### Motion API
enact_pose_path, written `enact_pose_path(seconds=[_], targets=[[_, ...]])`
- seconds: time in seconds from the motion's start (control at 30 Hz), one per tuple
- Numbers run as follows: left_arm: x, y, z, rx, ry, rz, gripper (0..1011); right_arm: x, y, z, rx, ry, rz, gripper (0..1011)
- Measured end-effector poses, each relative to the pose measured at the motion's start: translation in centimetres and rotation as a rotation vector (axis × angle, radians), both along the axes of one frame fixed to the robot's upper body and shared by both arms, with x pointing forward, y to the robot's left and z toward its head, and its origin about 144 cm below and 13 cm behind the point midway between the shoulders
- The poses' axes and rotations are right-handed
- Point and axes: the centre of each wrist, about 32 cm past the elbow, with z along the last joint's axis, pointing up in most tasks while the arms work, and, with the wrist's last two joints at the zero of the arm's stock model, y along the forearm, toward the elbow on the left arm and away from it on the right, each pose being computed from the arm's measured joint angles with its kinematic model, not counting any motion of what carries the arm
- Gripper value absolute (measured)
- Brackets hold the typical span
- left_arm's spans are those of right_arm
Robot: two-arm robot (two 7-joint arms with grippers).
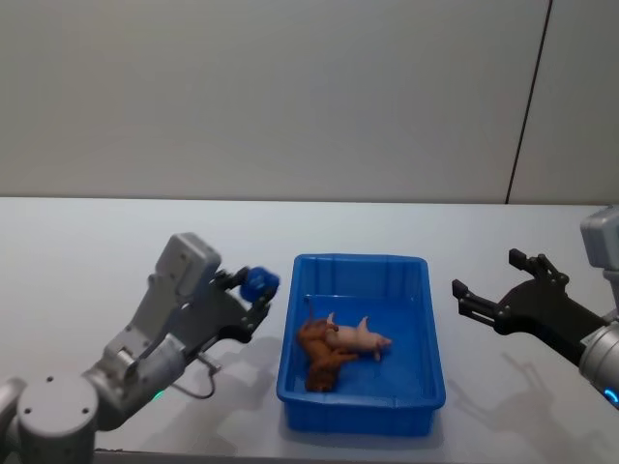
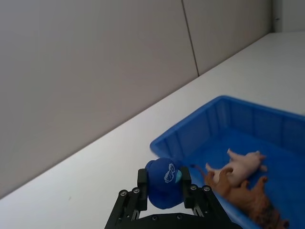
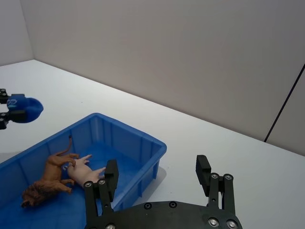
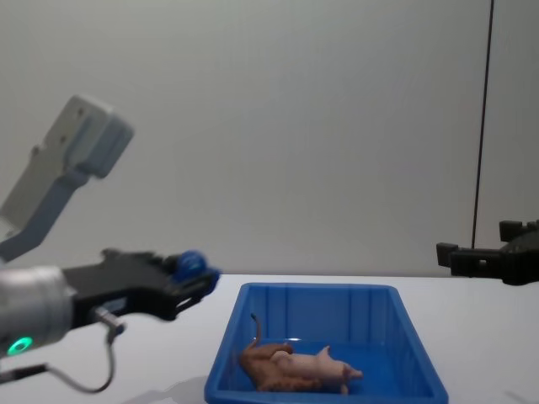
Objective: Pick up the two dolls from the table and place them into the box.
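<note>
The blue box (image 1: 358, 411) sits on the white table (image 1: 87, 242) between my arms. Inside it the pink pig (image 1: 356, 338) lies against the brown lion (image 1: 317, 360), both on their sides; the chest view shows the pig (image 4: 316, 368) and lion (image 4: 265, 366) on the box floor. My left gripper (image 1: 256, 290) hovers just left of the box's near-left rim, shut on a small blue rounded figure (image 2: 164, 182). My right gripper (image 1: 484, 273) hangs to the right of the box, open, with nothing between its fingers (image 3: 110, 179).
White tabletop stretches around the box on all sides. A plain grey wall (image 1: 290, 97) stands behind the table, with a dark vertical seam (image 1: 527, 106) at the right.
</note>
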Motion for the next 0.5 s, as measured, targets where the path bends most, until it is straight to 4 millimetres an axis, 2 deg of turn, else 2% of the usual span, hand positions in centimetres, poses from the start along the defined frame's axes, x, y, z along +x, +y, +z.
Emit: enact_pose_path(seconds=[0.33, 0.5], targets=[[1.6, -3.1, 1.4, -0.022, -0.051, -0.105, 358, 0.0, 0.0, 0.0, 0.000, 0.000, 0.000, 1001], [2.2, -4.6, 1.6, -0.033, -0.064, -0.153, 540, 0.0, 0.0, 0.0, 0.000, 0.000, 0.000, 1001]])
